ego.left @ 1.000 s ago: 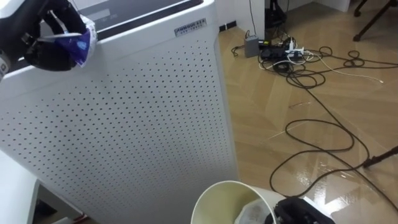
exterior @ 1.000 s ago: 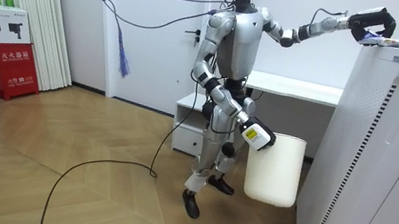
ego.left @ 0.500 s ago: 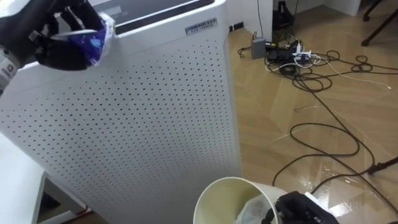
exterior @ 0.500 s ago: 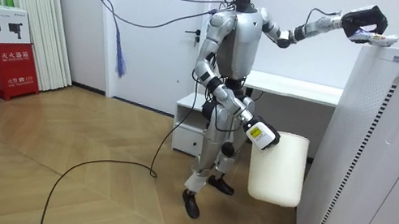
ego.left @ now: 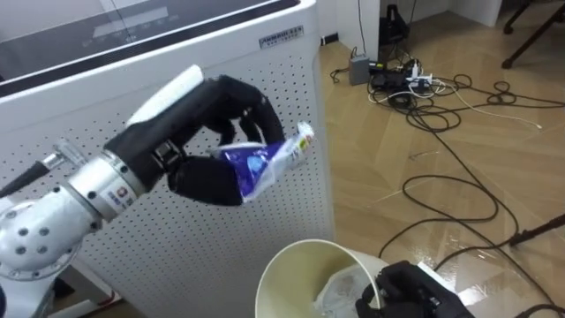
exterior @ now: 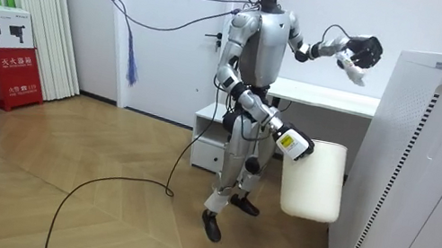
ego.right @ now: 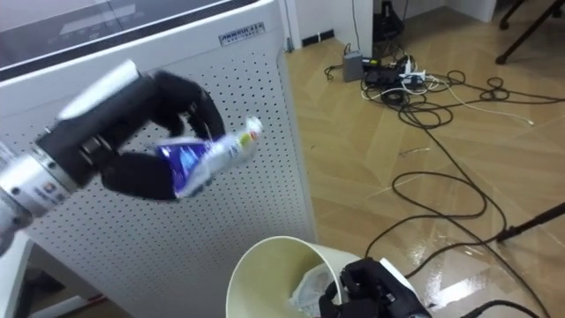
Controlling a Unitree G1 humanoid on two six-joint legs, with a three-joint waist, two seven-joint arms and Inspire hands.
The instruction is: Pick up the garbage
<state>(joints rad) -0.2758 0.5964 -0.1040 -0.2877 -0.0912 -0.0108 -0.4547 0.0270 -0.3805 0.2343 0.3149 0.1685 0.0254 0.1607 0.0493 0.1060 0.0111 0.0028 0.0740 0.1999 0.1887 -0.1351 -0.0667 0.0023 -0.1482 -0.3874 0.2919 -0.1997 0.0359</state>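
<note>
- Left eye view: the left hand [ego.left: 212, 132] comes in from the lower left, forearm slanting upward; its fingers and thumb are curled round a blue-and-white wrapper [ego.left: 265, 163], whose white end pokes out to the right; hand and wrapper hang before the perforated white appliance [ego.left: 291, 79], higher in the view than the cream bin [ego.left: 265, 274]; the right hand [ego.left: 410, 291] grips the bin's rim; crumpled rubbish [ego.left: 340, 290] lies inside; cables [ego.left: 408, 88] sprawl over the wood floor [ego.left: 371, 159].
- Right eye view: the same grasp; the wrapper sits up and left of the bin's mouth.
- Room view: the robot stands between a white desk [exterior: 326, 97] and the appliance; left arm raised and bent; right arm low, carrying the tilted bin.
</note>
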